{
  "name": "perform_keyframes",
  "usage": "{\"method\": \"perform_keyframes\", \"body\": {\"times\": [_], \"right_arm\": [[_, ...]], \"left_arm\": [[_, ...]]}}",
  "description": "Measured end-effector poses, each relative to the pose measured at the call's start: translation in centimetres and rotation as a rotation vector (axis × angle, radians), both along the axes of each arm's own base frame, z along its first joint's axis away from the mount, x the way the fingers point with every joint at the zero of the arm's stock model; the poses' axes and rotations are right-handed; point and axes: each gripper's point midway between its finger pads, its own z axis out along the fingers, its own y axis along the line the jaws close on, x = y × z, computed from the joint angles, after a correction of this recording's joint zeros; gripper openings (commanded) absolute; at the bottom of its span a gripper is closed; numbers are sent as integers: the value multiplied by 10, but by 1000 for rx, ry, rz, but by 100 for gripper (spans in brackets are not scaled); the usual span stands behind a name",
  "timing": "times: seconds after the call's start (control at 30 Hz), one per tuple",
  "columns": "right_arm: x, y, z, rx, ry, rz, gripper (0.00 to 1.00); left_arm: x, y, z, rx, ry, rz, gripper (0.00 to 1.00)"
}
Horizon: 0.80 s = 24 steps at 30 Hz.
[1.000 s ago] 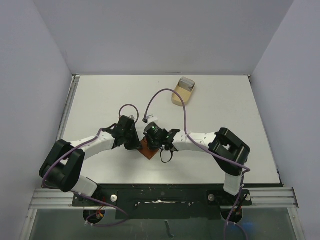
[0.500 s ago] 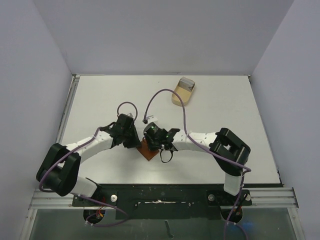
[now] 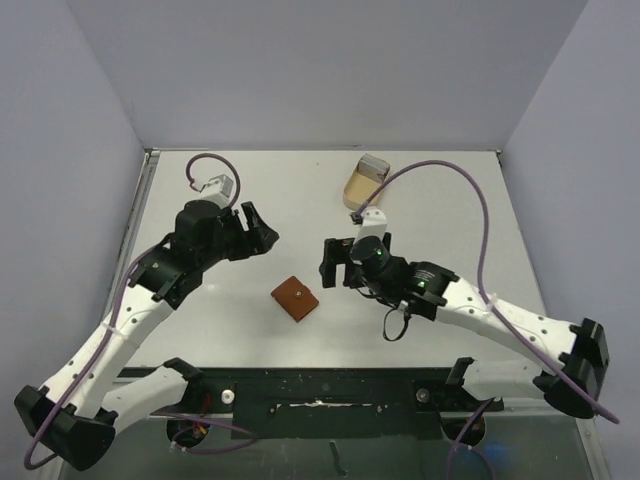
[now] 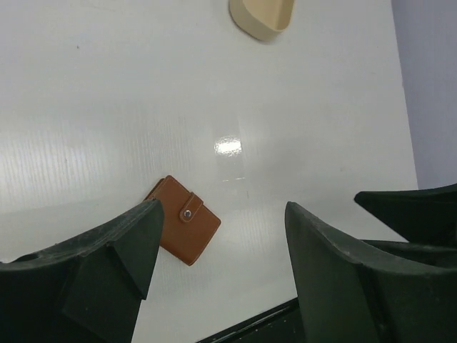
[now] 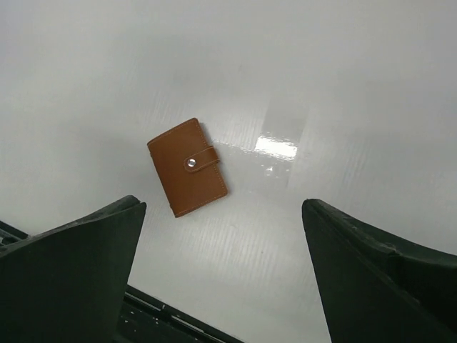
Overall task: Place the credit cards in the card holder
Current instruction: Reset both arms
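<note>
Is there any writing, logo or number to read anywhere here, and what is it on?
None can be read.
The brown card holder shows plain leather and a metal snap, with no brand.
The tan tray shows no marking.
The grey thing lying in the tray is too small to tell whether it bears print.

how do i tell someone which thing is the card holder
On the white table, in its near half, roughly centred, lies the card holder. It is a small flat reddish-brown wallet shut by a strap with a metal snap, unlike the larger tan oval tray at the far edge.
</note>
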Motion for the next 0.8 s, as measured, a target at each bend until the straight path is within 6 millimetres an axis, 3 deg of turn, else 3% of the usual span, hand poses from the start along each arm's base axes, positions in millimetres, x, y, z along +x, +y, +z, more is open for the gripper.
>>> {"method": "perform_keyframes", "body": {"times": [0.13,0.3,0.5,0.67,0.8], "right_arm": [[-8,-39,35,68,-70,-100,98],[-22,-79,53,133,-107,-200,98],[-30,-103,46,159,-96,-279,98],[-32,-107,36,151,-75,-308,98],[-31,-106,33,148,-64,-320,98]], "left_arm": [[-15,13,25,-6,-71,3,70],[-38,28,42,-55,-143,24,71],[-57,39,21,-96,-136,50,71],[-59,39,-4,-90,-78,62,72],[-59,38,-4,-96,-81,64,72]]}}
